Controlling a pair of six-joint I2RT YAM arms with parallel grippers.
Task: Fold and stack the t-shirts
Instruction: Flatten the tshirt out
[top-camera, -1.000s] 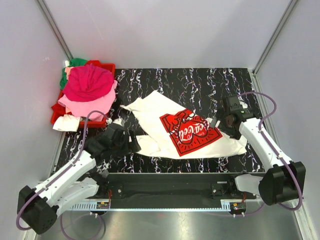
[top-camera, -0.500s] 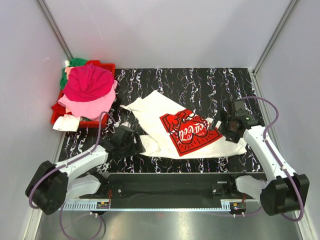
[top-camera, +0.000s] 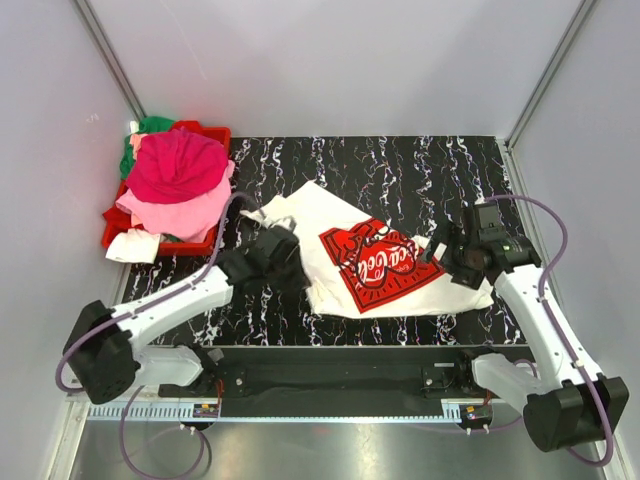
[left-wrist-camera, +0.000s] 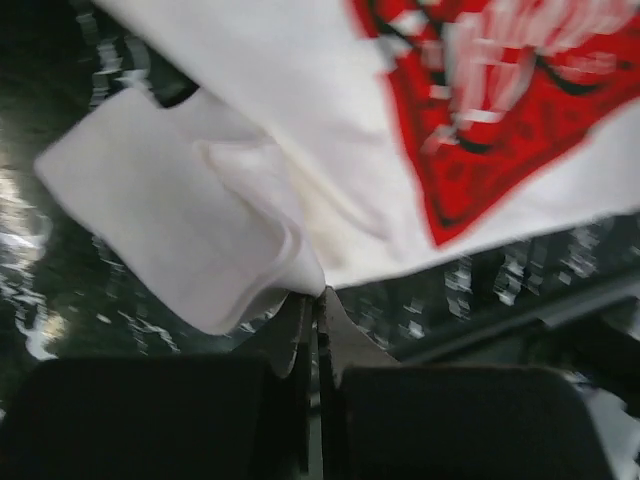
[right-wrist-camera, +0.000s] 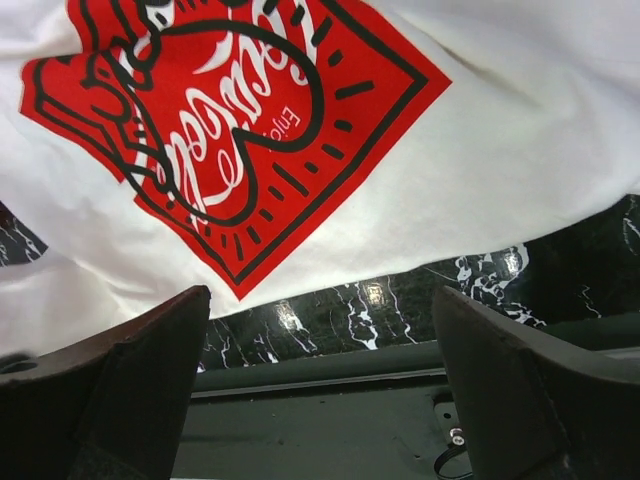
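Top view, white t-shirt: the white t-shirt (top-camera: 330, 225) lies spread at a slant in the middle of the black marbled counter (top-camera: 400, 165), with its red print (top-camera: 380, 262) facing up.
Top view, left claw: the left claw (top-camera: 290, 262) sits at the shirt's left side, low on the cloth, which is bunched there.
Top view, right claw: the right claw (top-camera: 445, 255) hovers at the shirt's right edge, just beside the print.
Top view, other shirts: the magenta t-shirt (top-camera: 175, 165) is heaped on the pink t-shirt (top-camera: 175, 212) in the red bin (top-camera: 215, 135) at the far left. The green t-shirt (top-camera: 150, 125) shows behind them, and a small white t-shirt (top-camera: 130, 245) hangs over the bin's near corner.
Left wrist view, left claw: the left claw (left-wrist-camera: 316, 315) has its jaws together, pinching a folded edge of the white t-shirt (left-wrist-camera: 300, 120). The picture is blurred.
Left wrist view, cloth: a doubled flap lies to the left and the red print (left-wrist-camera: 500, 100) to the upper right. The counter (left-wrist-camera: 480, 280) is below.
Right wrist view, right claw: the right claw (right-wrist-camera: 320, 300) has its fingers (right-wrist-camera: 130, 380) wide apart and holds nothing.
Right wrist view, cloth: the white t-shirt (right-wrist-camera: 520, 130) and its red print (right-wrist-camera: 230, 130) fill the upper part, with the hem lying on the counter (right-wrist-camera: 330, 310) beyond the jaws.
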